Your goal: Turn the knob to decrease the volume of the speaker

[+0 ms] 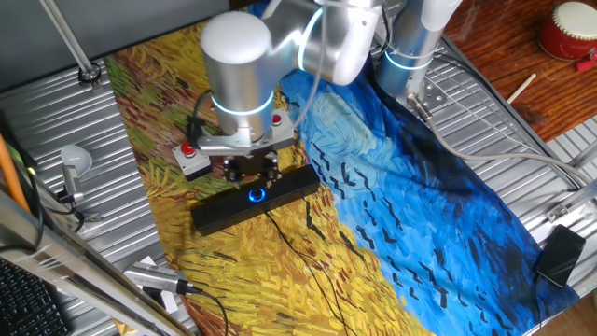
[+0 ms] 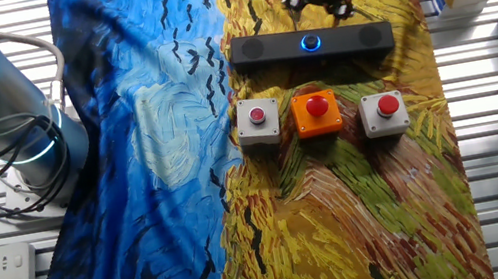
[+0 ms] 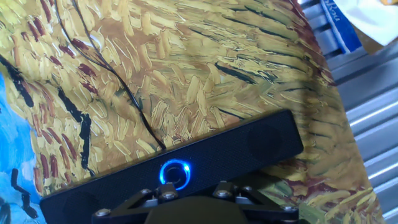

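- In the hand view, the base of the tool (image 3: 193, 202) fills the near edge, and its fingertips are not shown; the fingers are seen held apart in the fixed views.
- Just beyond it the knob (image 3: 175, 173) is seen, its blue ring lit, set at the middle of the speaker (image 3: 249, 151), which lies as a long black bar across the painted cloth (image 3: 205, 74) covering the surface.
- A thin black cable (image 3: 121, 87) is seen running from the speaker's far side across the cloth.
- In one fixed view the tool (image 1: 253, 174) is placed right above the knob (image 1: 256, 195); contact cannot be confirmed.
- In the other fixed view three red push-buttons on boxes (image 2: 317, 114) are lined up near the speaker (image 2: 310, 45), apart from it.
- The step in hand is judged to be the approach and alignment over the knob; no turn appears to be made yet.
- The next move is judged to call for the fingers to be lowered around the knob, closed on it, and the wrist rotated in the volume-down direction while the light bar is kept from sliding.
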Controlling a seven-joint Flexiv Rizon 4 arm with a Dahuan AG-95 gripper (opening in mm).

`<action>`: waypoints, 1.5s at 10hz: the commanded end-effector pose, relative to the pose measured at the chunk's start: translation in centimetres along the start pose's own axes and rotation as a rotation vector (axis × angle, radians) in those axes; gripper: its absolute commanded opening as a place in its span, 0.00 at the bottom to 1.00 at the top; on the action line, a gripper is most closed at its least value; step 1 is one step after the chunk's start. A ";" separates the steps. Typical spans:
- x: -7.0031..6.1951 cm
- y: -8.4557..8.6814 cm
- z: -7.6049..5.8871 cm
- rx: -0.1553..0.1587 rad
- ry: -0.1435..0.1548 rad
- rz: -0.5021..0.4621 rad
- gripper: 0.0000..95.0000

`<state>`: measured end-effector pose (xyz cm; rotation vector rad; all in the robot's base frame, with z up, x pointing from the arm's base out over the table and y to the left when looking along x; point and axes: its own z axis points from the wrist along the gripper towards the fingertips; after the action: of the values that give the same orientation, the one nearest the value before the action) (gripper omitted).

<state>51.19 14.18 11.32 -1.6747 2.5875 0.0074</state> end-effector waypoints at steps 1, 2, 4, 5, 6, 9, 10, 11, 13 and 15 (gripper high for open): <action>0.0 -0.1 0.3 0.001 0.001 -0.006 0.60; 0.0 -0.1 0.5 0.004 0.002 -0.004 0.60; 0.0 -0.1 0.6 0.011 -0.006 0.012 0.60; 0.0 -0.1 0.6 0.013 -0.002 0.026 0.60; 0.0 -0.1 0.6 0.025 -0.007 0.040 0.60; 0.0 -0.1 0.6 0.048 0.013 0.066 0.60; 0.0 -0.1 0.6 0.052 0.023 0.071 0.60; 0.0 -0.1 0.6 0.051 0.023 0.073 0.60; 0.0 -0.1 0.6 0.044 0.021 0.074 0.60; 0.0 -0.1 0.6 0.033 0.026 0.081 0.60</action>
<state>51.30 14.09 10.66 -1.5661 2.6589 -0.0563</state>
